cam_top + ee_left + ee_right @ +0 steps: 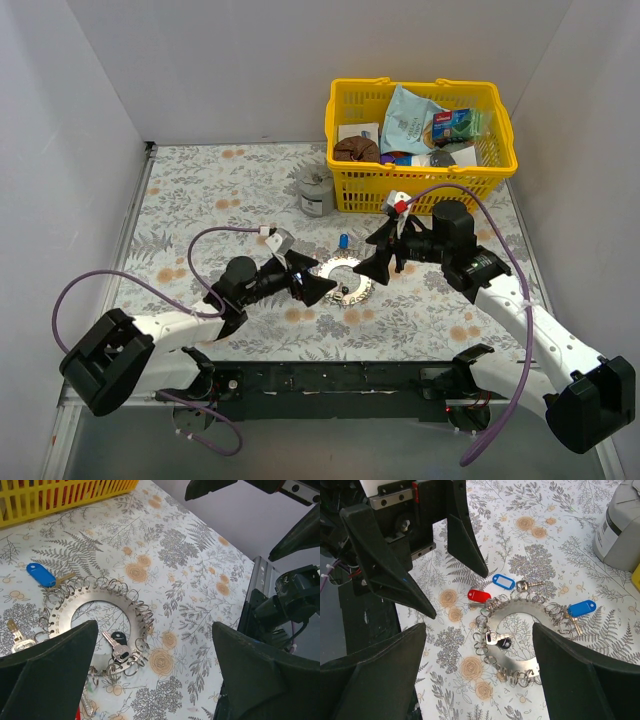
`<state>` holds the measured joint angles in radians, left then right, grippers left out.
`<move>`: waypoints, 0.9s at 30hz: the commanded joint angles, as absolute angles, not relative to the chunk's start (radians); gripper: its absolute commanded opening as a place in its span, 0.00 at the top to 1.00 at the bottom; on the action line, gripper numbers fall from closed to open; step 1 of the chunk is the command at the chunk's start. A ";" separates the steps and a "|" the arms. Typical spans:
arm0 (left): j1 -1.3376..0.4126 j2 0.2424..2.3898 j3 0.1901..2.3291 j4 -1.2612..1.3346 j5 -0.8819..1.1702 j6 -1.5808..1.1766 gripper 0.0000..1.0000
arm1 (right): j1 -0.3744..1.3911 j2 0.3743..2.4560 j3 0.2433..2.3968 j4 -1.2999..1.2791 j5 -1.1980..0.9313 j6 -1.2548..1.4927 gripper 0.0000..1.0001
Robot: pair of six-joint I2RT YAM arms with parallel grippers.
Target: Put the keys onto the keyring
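The keyring [357,292] is a flat silvery ring hung with many small split rings, lying on the floral tabletop between both grippers. It also shows in the left wrist view [107,596] and the right wrist view [520,607]. A black-headed key [117,645] [497,640] lies across its opening. A blue-tagged key [343,241] [41,574] [582,608], a second blue tag [503,581] and a red tag [480,595] lie at its edge. My left gripper [312,280] [155,680] is open and empty just left of the ring. My right gripper [380,252] [480,680] is open and empty just right of it.
A yellow basket [420,190] [50,500] full of packets stands at the back right. A grey tin cup [316,190] [620,530] stands left of it. White walls close in the table on three sides. A black rail [330,380] runs along the near edge.
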<state>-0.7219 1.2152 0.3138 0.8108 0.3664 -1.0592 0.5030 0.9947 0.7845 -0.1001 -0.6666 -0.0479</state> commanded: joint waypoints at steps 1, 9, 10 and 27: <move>-0.726 1.140 0.333 0.692 0.330 -1.052 0.02 | 0.495 0.980 0.790 -0.045 -0.681 -0.029 0.06; -0.726 1.008 0.396 0.430 0.048 -1.256 0.02 | 0.492 0.966 0.770 -0.032 -0.620 -0.008 0.05; -0.726 0.999 0.405 0.387 0.013 -1.267 0.02 | 0.488 0.966 0.764 -0.031 -0.606 -0.008 0.05; -0.296 1.110 0.652 -0.217 0.265 -1.423 0.02 | 0.140 0.956 0.658 -0.109 -0.403 0.241 0.02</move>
